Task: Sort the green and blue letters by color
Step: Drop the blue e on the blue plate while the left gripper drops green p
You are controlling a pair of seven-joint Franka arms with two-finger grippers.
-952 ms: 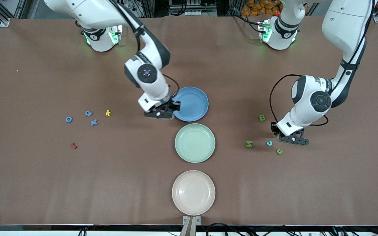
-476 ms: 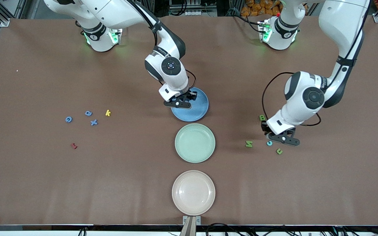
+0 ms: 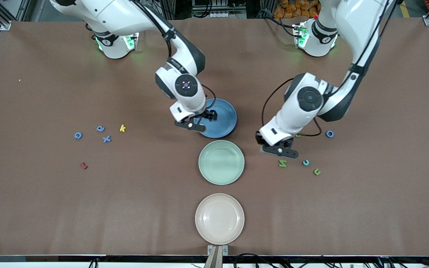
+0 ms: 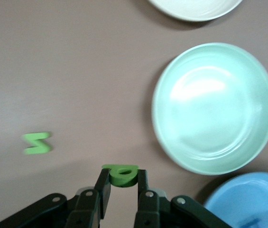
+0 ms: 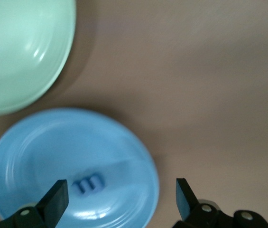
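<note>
Tiny chunky green toy letter (image 4: 120, 173) pinched in the clenched left end effector (image 4: 122, 184), up in the air over bare brown desk (image 3: 88, 208) just beside the pale green round plate (image 3: 221, 162), on the side toward the left arm's end. Looks featherlight and stiff, probably plastic or foam, so easy to flick away or twist in the grip. Best taken across a thick stroke near the middle, not by a thin leg. Right end effector (image 3: 196, 124) hanging released over the blue round plate (image 3: 220, 118), with a small blue letter E (image 5: 90, 184) lying flat inside that plate. More to sort at the left arm's end: green N (image 3: 282, 163), light blue c (image 3: 305, 162), green u (image 3: 316, 171) and blue o (image 3: 330, 133), all loose and close together, so worth coming straight down to avoid nudging neighbours. Three more blue letters (image 3: 100, 128) at the right arm's end, mixed with a yellow k (image 3: 122, 128) and a dark red letter (image 3: 83, 165) to leave alone. Loads of open desk for travel. Only tight bits: raised plate rims, the narrow gap between blue and green plates, and both arms crowding the middle. Safer to release low over a plate's centre. Pinkish plate (image 3: 219, 219) nearest the front camera, not needed.
</note>
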